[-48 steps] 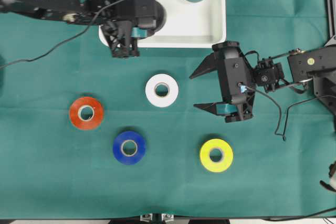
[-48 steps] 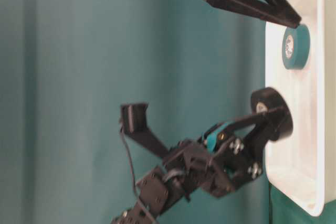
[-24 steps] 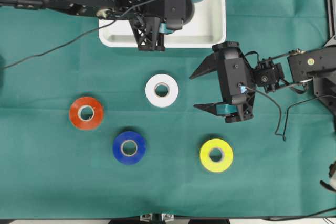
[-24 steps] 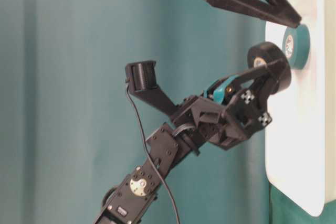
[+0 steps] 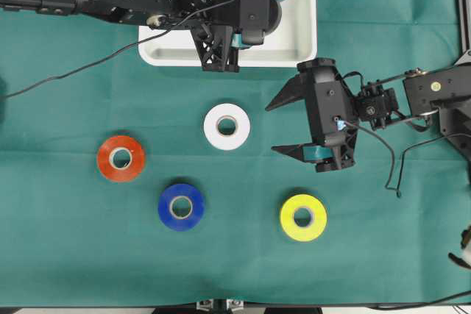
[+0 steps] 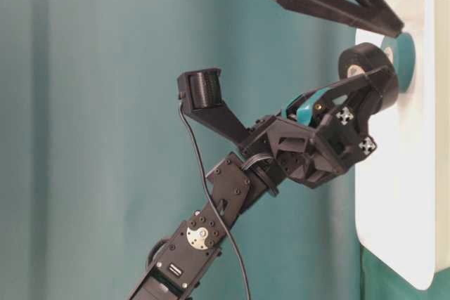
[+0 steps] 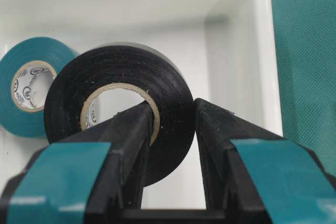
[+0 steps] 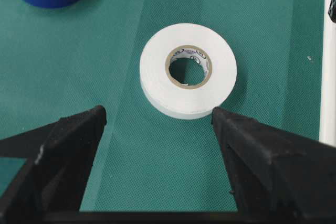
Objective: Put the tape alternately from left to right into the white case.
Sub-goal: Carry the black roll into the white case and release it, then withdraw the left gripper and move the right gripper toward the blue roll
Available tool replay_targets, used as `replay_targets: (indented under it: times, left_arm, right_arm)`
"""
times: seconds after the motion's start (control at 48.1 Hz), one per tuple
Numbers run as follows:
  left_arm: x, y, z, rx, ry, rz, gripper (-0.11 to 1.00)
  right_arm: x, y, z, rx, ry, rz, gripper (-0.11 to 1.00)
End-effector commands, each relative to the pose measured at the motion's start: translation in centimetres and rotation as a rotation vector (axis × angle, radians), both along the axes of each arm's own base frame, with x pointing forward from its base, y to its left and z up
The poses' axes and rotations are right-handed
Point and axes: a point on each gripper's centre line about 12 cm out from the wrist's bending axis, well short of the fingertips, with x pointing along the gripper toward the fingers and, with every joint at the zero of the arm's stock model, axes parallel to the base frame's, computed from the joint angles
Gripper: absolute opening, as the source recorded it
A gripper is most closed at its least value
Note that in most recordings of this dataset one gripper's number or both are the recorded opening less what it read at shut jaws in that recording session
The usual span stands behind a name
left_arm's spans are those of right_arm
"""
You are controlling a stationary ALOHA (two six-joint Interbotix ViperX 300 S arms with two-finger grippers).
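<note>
two of the six rolls are at the white case [image 5: 303, 34] so far: the teal roll [image 7: 23, 90] lies flat at its far right end, and the black roll [image 7: 131, 103] is in my left gripper [image 7: 170, 129], pinched through its wall with one finger inside the pale core and the other on the outer face, which keeps it from slipping or rolling while i carry it. i hold it on edge over the case floor, just beside the teal one, so i judge it will need tipping flat or a gentle drop to settle next in the row without knocking its neighbour; whether it touches the floor i cannot tell. my right gripper [image 5: 294, 126] hangs near the case's lower right corner, jaws spread wide and gripping nothing, with the white roll [image 8: 188, 69] lying flat ahead between the fingertips in its wrist view, which reads to me as lined up for its turn once the left arm clears the case. four rolls lie flat on the green cloth [image 5: 73, 255]: white in the middle, the orange-red roll [image 5: 121, 158] to the left, the blue roll [image 5: 181, 207] below it, the yellow roll [image 5: 303, 217] at lower right, all well apart so wide jaws can straddle each one alone
</note>
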Motion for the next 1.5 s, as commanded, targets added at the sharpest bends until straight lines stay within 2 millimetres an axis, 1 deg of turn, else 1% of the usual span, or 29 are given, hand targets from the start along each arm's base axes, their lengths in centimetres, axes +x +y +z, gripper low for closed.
replay_targets:
  times: [0.0,0.208,0.27,0.333,0.374,0.478,0.499,0.541,0.561,0.582,0.665,0.852,1.06,1.206,1.351,1.476]
  left_arm:
    - [0.7,0.1,2.3,0.018,-0.067,-0.003,-0.04]
    - [0.7,-0.4,2.4,0.020,-0.066,-0.016,-0.04]
    - [0.7,-0.6,2.6,0.020,-0.069,-0.019,0.02]
    - [0.6,-0.9,2.9,0.028,-0.074,-0.029,0.12]
    - [0.5,-1.0,3.1,0.037,-0.074,-0.039,0.22]
    - [0.2,-1.5,3.5,0.062,-0.075,-0.067,0.51]
    - [0.2,-1.5,3.6,0.066,-0.074,-0.070,0.59]
    - [0.1,-1.6,3.7,0.071,-0.075,-0.076,0.71]
    - [0.0,-1.6,3.7,0.072,-0.076,-0.076,0.76]
    - [-0.1,-1.7,3.7,0.072,-0.074,-0.078,0.78]
    - [-0.3,-1.7,3.5,0.069,-0.067,-0.077,0.75]
    - [-0.8,-1.8,3.0,0.063,-0.053,-0.076,0.75]
    - [-1.8,-2.4,3.6,0.061,-0.055,-0.082,0.75]
    - [-2.9,-3.1,4.5,0.056,-0.066,-0.088,0.75]
    - [-4.3,-3.8,5.0,0.033,-0.070,-0.079,0.75]
    - [-5.8,-4.5,4.8,-0.005,-0.063,-0.060,0.75]
  right_arm:
    - [0.5,0.2,1.1,0.005,-0.039,0.006,0.88]
    - [0.5,0.1,1.1,0.005,-0.038,0.004,0.88]
    - [0.5,0.1,1.0,0.005,-0.036,0.004,0.88]
    - [0.5,0.2,1.0,0.004,-0.035,0.006,0.88]
    - [0.5,0.2,1.0,0.004,-0.035,0.006,0.88]
    - [0.5,0.1,0.9,0.004,-0.035,0.004,0.88]
    - [0.5,0.1,1.0,0.005,-0.036,0.004,0.88]
    - [0.5,0.2,1.0,0.004,-0.035,0.006,0.88]
    - [0.5,0.2,0.9,0.004,-0.033,0.006,0.88]
    - [0.5,0.2,0.9,0.004,-0.033,0.006,0.88]
    - [0.5,0.2,0.9,0.004,-0.033,0.006,0.88]
    - [0.5,0.1,1.0,0.004,-0.035,0.004,0.88]
    - [0.4,0.1,0.9,0.004,-0.035,0.004,0.88]
    - [0.4,0.2,0.9,0.004,-0.033,0.006,0.88]
    - [0.4,0.2,0.9,0.004,-0.032,0.006,0.88]
    - [0.4,0.2,0.8,0.004,-0.030,0.006,0.88]
